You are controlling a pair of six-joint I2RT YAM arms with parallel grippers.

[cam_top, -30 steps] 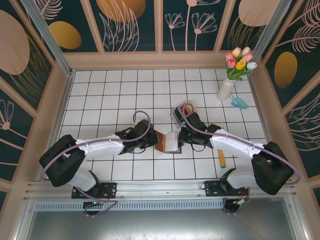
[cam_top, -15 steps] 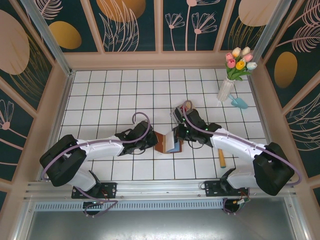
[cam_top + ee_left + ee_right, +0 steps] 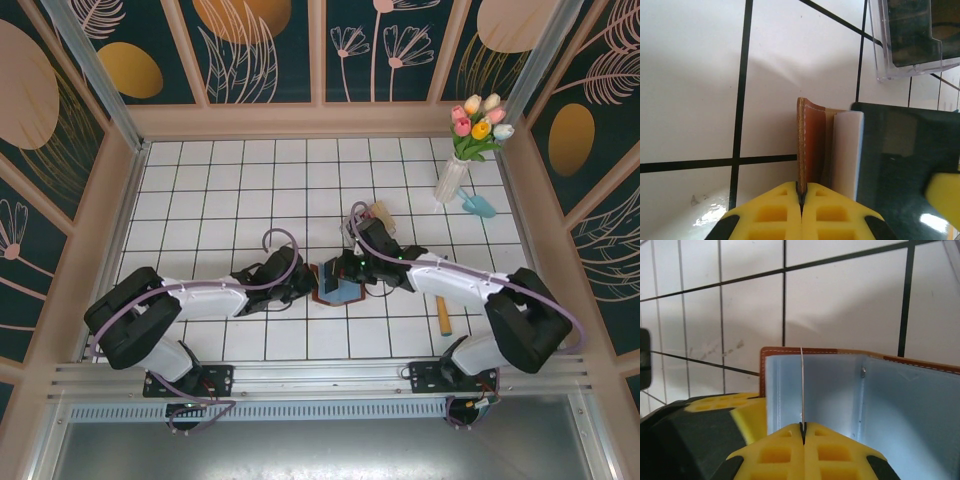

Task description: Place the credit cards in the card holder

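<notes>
Inserting a card is the step in hand. My left tool (image 3: 801, 192) is closed on the upright edge of the small brown leather-like folding card holder (image 3: 810, 145). The holder stands propped open on the white tiled surface (image 3: 690, 75), near its middle and between my two arms. My right tool (image 3: 802, 427) is clamped on a thin rectangular plastic card (image 3: 801, 385). The card is seen edge-on, so I cannot tell its colour. It stands upright inside the holder's stitched brown rim, against a light blue inner face (image 3: 900, 405); I cannot tell whether that face is lining or another card. A clear plastic tray (image 3: 910, 70) lies just beyond the holder.

Next move, as I judge it: align the card's leading edge with a slot mouth, then push along the slot while the left tool keeps the flap steady. Release only once the card is seated.

Change from one second ago: my right tool then stood at the holder's right side, with a whitish card face exposed. The right arm has since reached leftward, and its tool now overlaps the holder. The holder occupies the same tiles.
</notes>
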